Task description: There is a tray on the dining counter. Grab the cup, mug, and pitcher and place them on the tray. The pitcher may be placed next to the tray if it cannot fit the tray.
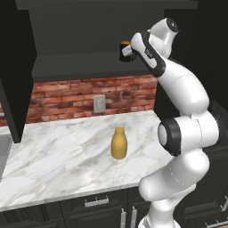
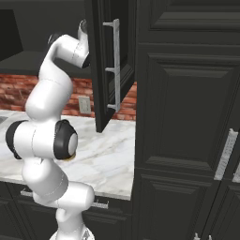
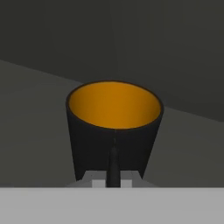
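Overhead, dark cabinets (image 1: 102, 26) frame a red brick backsplash (image 1: 75, 95) with a grey wall outlet (image 1: 99, 103) set in it. Below runs a white grey-veined marble desk (image 1: 58, 156) on dark drawer fronts. The yellow-orange pitcher (image 1: 119, 143) stands upright near the desk's middle. High up by the cabinet shelf, the gripper (image 1: 127, 52) has its jaws closed on the black mug (image 3: 113, 127), which sits upright with its orange inside showing.
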